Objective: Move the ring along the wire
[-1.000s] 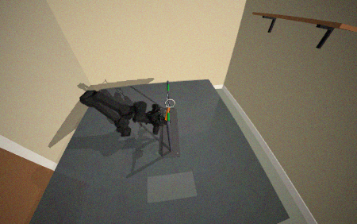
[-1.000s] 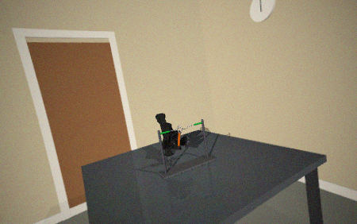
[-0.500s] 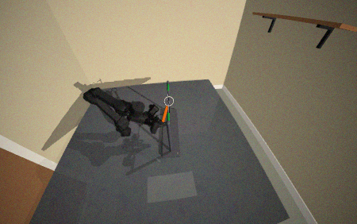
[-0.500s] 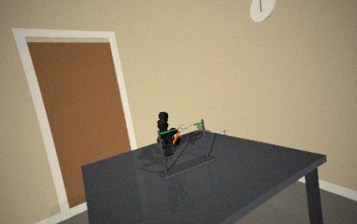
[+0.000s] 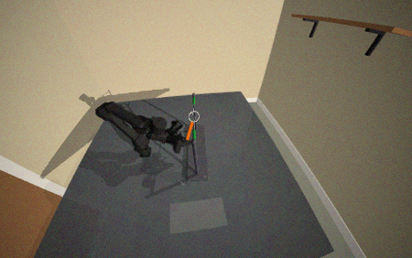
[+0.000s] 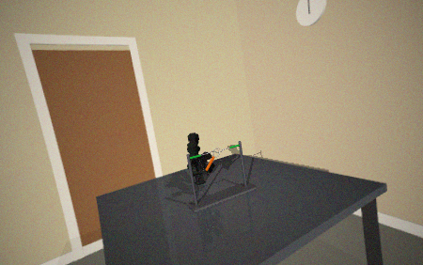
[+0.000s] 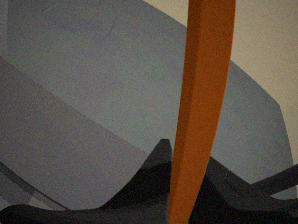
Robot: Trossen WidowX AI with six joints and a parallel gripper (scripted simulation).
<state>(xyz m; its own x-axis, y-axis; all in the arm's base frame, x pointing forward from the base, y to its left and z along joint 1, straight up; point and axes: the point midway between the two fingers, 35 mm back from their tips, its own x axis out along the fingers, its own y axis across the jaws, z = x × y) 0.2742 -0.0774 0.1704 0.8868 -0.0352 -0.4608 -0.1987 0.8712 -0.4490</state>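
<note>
The wire frame stands on a dark base (image 5: 200, 157) (image 6: 226, 194) on the table, with two posts (image 6: 192, 180) (image 6: 242, 162). A green part of the wire (image 5: 193, 99) (image 6: 233, 147) lies by the far post, and another green part (image 5: 194, 134) (image 6: 195, 156) by the near post. The white ring (image 5: 194, 116) (image 6: 217, 151) sits around the thin grey wire about mid-span between them. Its orange handle (image 5: 189, 131) (image 6: 210, 163) (image 7: 202, 110) slants down to my gripper (image 5: 183, 142) (image 6: 205, 169) (image 7: 173, 147), which is shut on the handle's lower end. Whether the ring touches the wire is too small to tell.
My black arm (image 5: 128, 121) reaches in low from the left of the frame. A light grey rectangle (image 5: 198, 215) is marked on the table in front of the frame. Walls stand close behind the table; a shelf (image 5: 348, 23) hangs high on the right wall.
</note>
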